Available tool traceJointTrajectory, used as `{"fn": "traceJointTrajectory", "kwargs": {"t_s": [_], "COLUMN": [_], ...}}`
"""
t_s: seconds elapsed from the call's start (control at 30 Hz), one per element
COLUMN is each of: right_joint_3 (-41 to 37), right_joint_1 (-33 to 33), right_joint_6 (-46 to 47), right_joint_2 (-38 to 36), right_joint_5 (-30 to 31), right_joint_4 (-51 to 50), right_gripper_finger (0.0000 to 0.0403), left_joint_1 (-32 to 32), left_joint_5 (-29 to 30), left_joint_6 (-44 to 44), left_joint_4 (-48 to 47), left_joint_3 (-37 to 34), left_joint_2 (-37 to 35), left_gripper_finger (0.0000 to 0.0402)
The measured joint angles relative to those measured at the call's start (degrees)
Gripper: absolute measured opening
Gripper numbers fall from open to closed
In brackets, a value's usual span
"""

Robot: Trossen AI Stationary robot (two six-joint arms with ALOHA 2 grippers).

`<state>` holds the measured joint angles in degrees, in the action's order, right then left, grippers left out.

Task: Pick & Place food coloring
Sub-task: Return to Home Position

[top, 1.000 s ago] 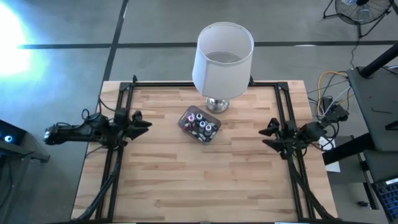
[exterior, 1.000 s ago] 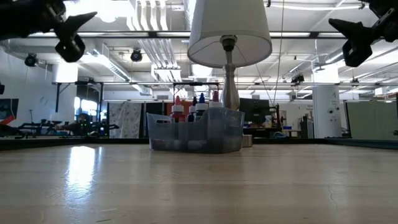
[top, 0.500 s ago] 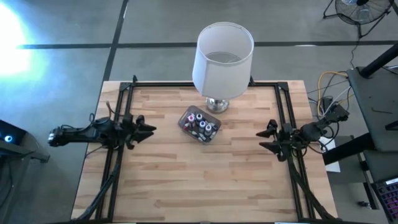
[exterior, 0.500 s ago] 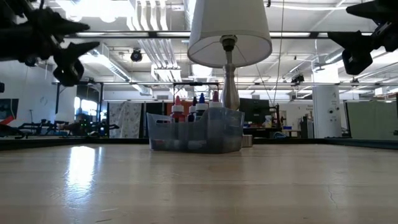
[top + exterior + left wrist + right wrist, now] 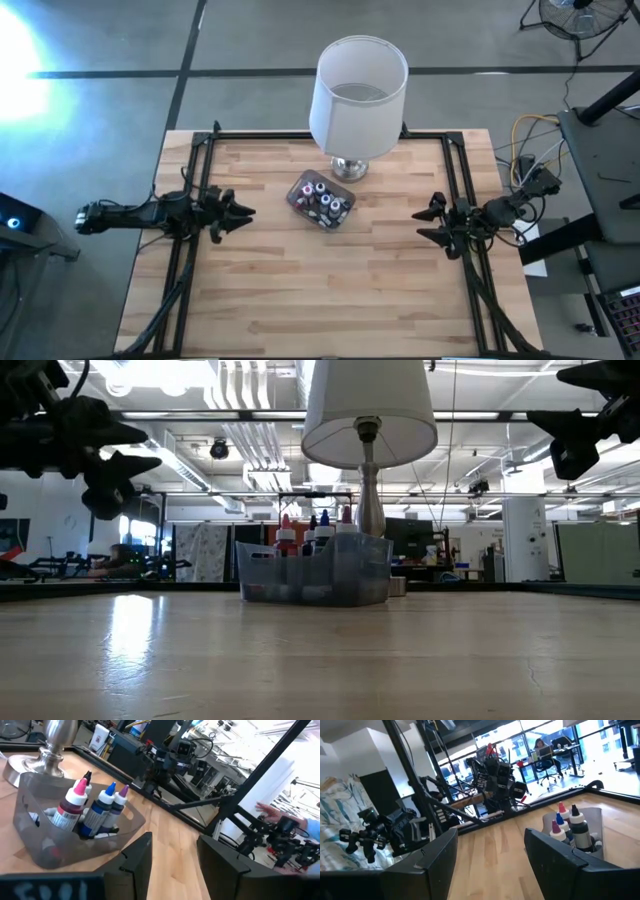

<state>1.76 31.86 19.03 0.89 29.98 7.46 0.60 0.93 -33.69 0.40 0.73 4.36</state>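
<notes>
Several tiny food coloring bottles point(image 5: 322, 201) with red, blue and black caps stand upright in a small grey translucent tub point(image 5: 300, 186) at the table's middle, in front of the lamp. They show in the left wrist view point(image 5: 97, 810), the right wrist view point(image 5: 570, 830) and the low view point(image 5: 310, 535). My left gripper point(image 5: 243, 212) is open, in the air left of the tub, fingers pointing at it point(image 5: 172, 857). My right gripper point(image 5: 428, 222) is open, raised near the table's right rail point(image 5: 490, 850).
A lamp with a white shade point(image 5: 358, 95) and a silver base point(image 5: 349, 167) stands just behind the tub. Black rails point(image 5: 190, 250) run along the table's left and right sides. Bare wood point(image 5: 330, 290) fills the near half. People show in the room beyond.
My left gripper has moved toward the table's right, closer to the tub, and has come down somewhat. My right gripper shifted slightly toward the table's left early on and then kept still. The tub and bottles have not moved.
</notes>
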Motion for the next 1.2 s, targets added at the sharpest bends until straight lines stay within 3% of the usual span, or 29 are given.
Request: {"fn": "traceJointTrajectory", "kwargs": {"t_s": [0.33,0.43,0.5,0.7,0.77,0.93,1.2], "right_joint_3": [0.0,-0.1,-0.1,-0.2,-0.2,-0.7,-1.2], "right_joint_1": [-0.3,-2.6,-5.8,-15.5,-17.1,-19.7,-21.1], "right_joint_6": [-0.4,-1.4,-2.1,-13.2,-15.7,-13.9,-16.9], "right_joint_2": [0.0,0.0,-0.1,-0.5,-0.9,-0.9,-0.8], "right_joint_5": [0.0,-2.4,-9.0,-43.9,-48.7,-45.9,-45.0], "right_joint_4": [-0.7,-0.5,0.1,0.8,-0.1,-4.9,-4.7], "right_gripper_finger": [0.0224,0.0224,0.0224,0.0224,0.0224,0.0224,0.0224], "left_joint_1": [0.0,0.0,0.0,0.0,0.0,0.0,0.0], "left_joint_5": [0.0,0.0,0.1,0.1,0.1,0.1,0.2], "left_joint_6": [0.0,0.0,0.0,0.0,0.0,0.0,0.0], "left_joint_4": [-0.2,-0.2,-0.2,-0.4,-0.4,-0.4,-0.4], "left_joint_3": [0.0,0.0,0.0,0.0,0.0,0.0,0.0], "left_joint_2": [0.0,0.0,0.0,0.0,0.0,0.0,0.1], "left_gripper_finger": [0.0133,0.0133,0.0133,0.0133,0.0133,0.0133,0.0133]}}
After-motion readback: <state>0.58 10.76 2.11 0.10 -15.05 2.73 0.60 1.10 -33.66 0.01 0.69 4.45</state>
